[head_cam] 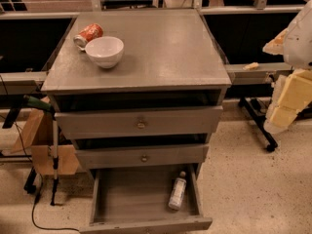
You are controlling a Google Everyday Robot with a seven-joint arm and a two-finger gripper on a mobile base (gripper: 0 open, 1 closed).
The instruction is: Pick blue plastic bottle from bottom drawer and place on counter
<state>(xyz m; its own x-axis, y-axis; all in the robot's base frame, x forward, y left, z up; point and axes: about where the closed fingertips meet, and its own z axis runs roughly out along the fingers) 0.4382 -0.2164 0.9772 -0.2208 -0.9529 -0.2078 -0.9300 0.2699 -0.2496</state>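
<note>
The blue plastic bottle, slim and clear with a white cap, lies in the right side of the open bottom drawer, cap pointing to the back. The counter is the grey top of the cabinet. My gripper, with yellowish parts under a white arm, hangs at the far right edge of the view, right of the cabinet higher than the counter and well above and away from the bottle.
A white bowl and an orange soda can lying on its side sit at the counter's back left. Two knobbed drawers above stand slightly pulled out. A brown box and a stand with a cable are to the left, and a wheeled frame is to the right.
</note>
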